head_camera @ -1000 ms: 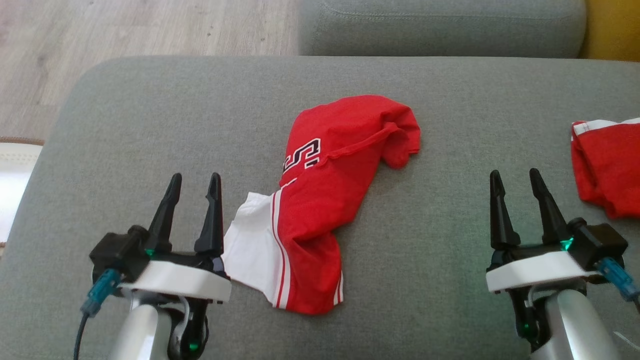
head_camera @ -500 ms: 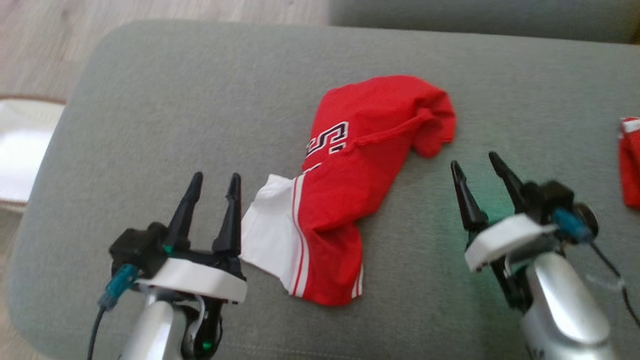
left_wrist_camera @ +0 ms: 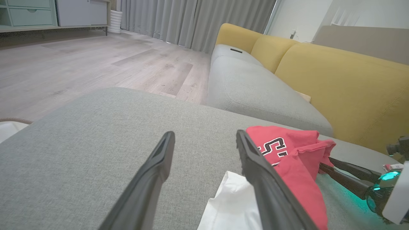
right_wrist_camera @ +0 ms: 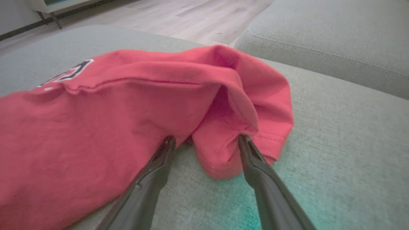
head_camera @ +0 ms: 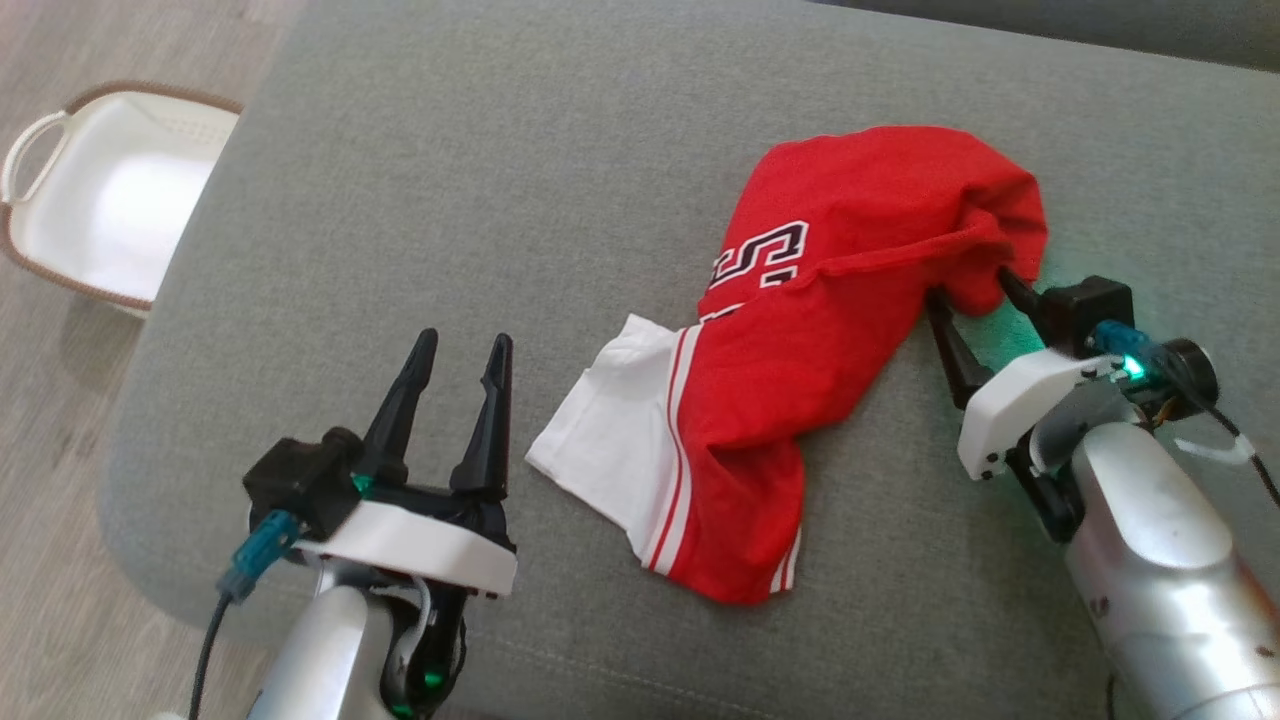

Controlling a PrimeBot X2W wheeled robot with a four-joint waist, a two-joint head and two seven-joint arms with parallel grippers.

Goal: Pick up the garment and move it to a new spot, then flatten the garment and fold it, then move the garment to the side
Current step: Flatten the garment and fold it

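The garment (head_camera: 800,340) is a crumpled red shirt with a white sleeve and black-and-white lettering, lying on the grey cushion (head_camera: 500,180). My right gripper (head_camera: 970,285) is open at the garment's right end, and a red fold (right_wrist_camera: 217,153) sits between its two fingers on the cushion. In the left wrist view that gripper (left_wrist_camera: 322,167) reaches under the same red edge (left_wrist_camera: 306,150). My left gripper (head_camera: 465,350) stands open over bare cushion just left of the white sleeve (head_camera: 620,430), holding nothing. The left wrist view has the sleeve (left_wrist_camera: 230,207) beside its right finger (left_wrist_camera: 255,166).
A white basket (head_camera: 110,200) with a brown rim stands on the wooden floor off the cushion's left edge. A second grey seat cushion (left_wrist_camera: 255,92) and a yellow sofa back (left_wrist_camera: 351,83) lie beyond the garment.
The head camera has swung, shifting the whole picture and bringing the basket in. My right gripper has moved forward and left until its fingers straddle the garment's right fold. The left gripper stays open.
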